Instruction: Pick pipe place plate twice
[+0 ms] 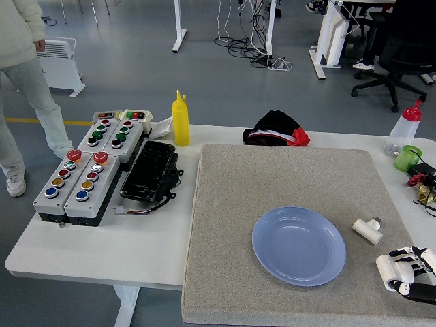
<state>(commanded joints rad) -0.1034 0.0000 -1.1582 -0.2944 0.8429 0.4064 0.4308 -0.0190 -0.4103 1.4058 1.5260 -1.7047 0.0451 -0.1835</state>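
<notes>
A white pipe fitting lies at the near right corner of the grey mat, with the right hand curled around it, fingers wrapped over the top. The grip appears partial; much of the hand is cut off by the frame edge. A second white pipe fitting sits on the mat just beyond, near the right edge, apart from the hand. The blue plate, empty, rests left of both pieces. The left hand is not visible. Risk noted: the smooth, rounded fitting could roll out of a shallow grasp on lifting, or drop short and strike the plate rim.
</notes>
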